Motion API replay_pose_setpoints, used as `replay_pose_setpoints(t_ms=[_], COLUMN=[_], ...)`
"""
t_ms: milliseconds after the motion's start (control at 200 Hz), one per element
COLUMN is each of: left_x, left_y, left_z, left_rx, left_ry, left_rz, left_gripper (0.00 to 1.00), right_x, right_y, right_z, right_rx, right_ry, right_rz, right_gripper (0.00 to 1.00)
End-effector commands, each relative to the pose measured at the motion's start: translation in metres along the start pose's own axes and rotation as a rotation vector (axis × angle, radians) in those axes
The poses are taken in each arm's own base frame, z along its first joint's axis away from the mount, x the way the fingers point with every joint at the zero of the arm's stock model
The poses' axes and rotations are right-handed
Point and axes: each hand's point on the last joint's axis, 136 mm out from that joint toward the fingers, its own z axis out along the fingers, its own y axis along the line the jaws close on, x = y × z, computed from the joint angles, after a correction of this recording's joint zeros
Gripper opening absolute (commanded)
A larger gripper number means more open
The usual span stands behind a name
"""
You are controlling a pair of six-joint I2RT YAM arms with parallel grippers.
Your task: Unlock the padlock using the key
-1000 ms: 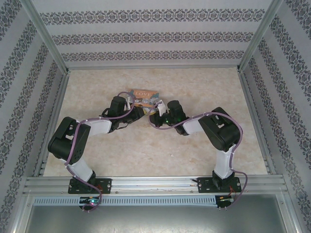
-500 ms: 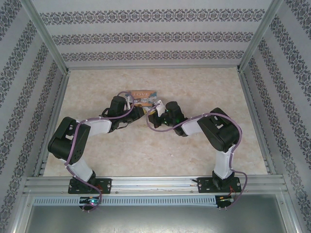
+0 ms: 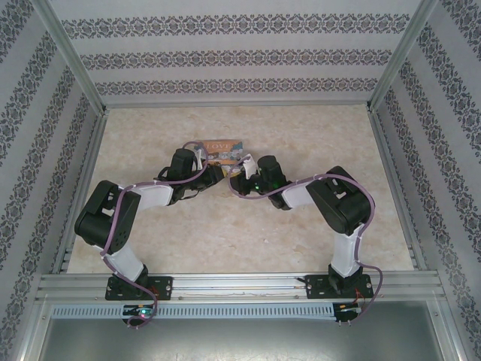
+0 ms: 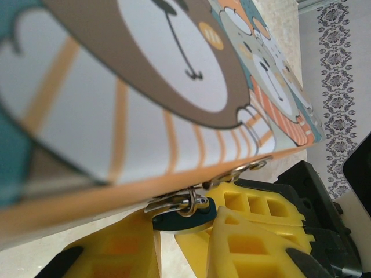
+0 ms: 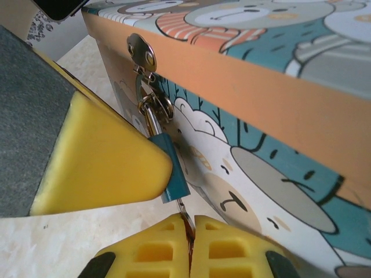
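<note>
The left pincer (image 4: pixel 184 231) clamps the teal padlock (image 5: pixel 173 171) between its jaws, steadying it under the box (image 5: pixel 272 110) hasp (image 5: pixel 141 52); the right pincer (image 5: pixel 190 227), pinched on the key (image 5: pixel 185 213), holds it just beyond its tips, at the padlock's keyhole.

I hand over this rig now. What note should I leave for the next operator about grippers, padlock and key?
Left gripper: shut on the padlock, steadying its teal body at the box front.
Right gripper: shut on the key, its tip at the padlock's underside, apparently in the keyhole.
Done: padlock gripped, key brought to it.
Left to do: turn the key, free the shackle, which hangs closed through the hasp.
</note>
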Motion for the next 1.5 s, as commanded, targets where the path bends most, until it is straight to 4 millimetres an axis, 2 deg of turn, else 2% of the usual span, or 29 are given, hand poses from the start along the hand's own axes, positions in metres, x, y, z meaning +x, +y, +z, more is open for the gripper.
replay_pose_setpoints(t_ms=[0, 95, 205, 450, 695, 864, 1089, 1254, 1354, 1499], left_x=[0.053, 0.053, 0.053, 0.045, 0.035, 0.028, 0.015, 0.006, 0.005, 0.006], left_y=[-0.015, -0.013, -0.012, -0.007, -0.003, 0.007, 0.015, 0.023, 0.024, 0.024], left_z=[0.007, 0.007, 0.008, 0.004, -0.007, -0.021, -0.055, -0.079, -0.085, -0.083], left_rx=[0.086, 0.082, 0.085, 0.087, 0.057, 0.013, -0.015, -0.011, 0.012, 0.058], left_ry=[0.223, 0.224, 0.225, 0.188, 0.142, 0.09, -0.015, -0.104, -0.136, -0.143], left_rz=[0.016, 0.016, 0.011, -0.007, -0.006, -0.025, -0.035, -0.075, -0.107, -0.162], left_gripper=[0.2, 0.2, 0.2, 0.21, 0.38, 0.5, 0.6, 0.6, 0.6, 0.6], right_x=[-0.093, -0.103, -0.101, -0.05, 0.0, 0.02, 0.031, 0.031, 0.027, 0.023], right_y=[0.041, 0.044, 0.048, 0.032, 0.02, 0.017, 0.023, 0.03, 0.035, 0.043], right_z=[0.001, 0.002, 0.006, 0.016, 0.016, 0.017, 0.019, 0.02, 0.019, 0.019], right_rx=[-0.116, -0.123, -0.133, -0.073, -0.008, 0.004, 0.002, -0.019, -0.043, -0.063], right_ry=[-0.262, -0.282, -0.279, -0.208, -0.133, -0.105, -0.081, -0.08, -0.091, -0.105], right_rz=[-0.156, -0.162, -0.157, -0.073, 0.012, 0.061, 0.094, 0.153, 0.223, 0.304], right_gripper=[0.0, 0.0, 0.0, 0.0, 0.0, 0.0, 0.0, 0.0, 0.0, 0.0])
